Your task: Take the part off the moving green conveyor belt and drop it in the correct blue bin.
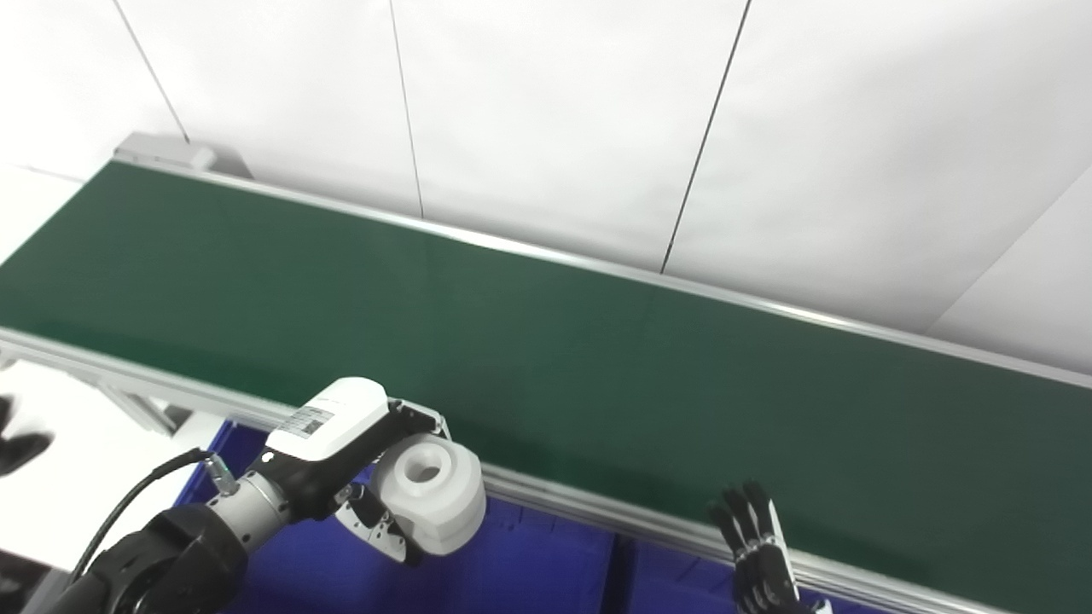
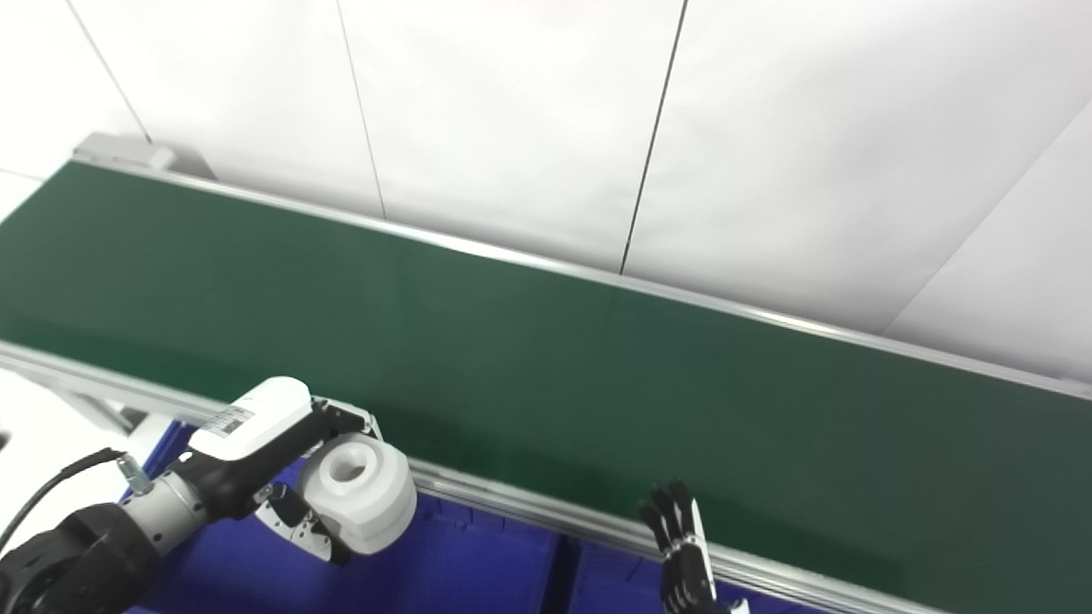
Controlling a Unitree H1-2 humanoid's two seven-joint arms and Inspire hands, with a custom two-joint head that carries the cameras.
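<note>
Since the white part [image 1: 431, 495] sits clasped in the left hand [image 1: 354, 465] and no longer touches the green conveyor belt [image 1: 546, 341], the pick looks done. It is a chunky white cylinder with a round hole in its top face, held just past the belt's near rail and above the blue bin [image 1: 512, 571]. What is left, as I judge it, is choosing the correct compartment and letting go; a divider shows in the blue, but which side is right cannot be told. The right hand [image 1: 759, 546] waits low near the rail, fingers spread and holding nothing. No other part shows on the belt.
</note>
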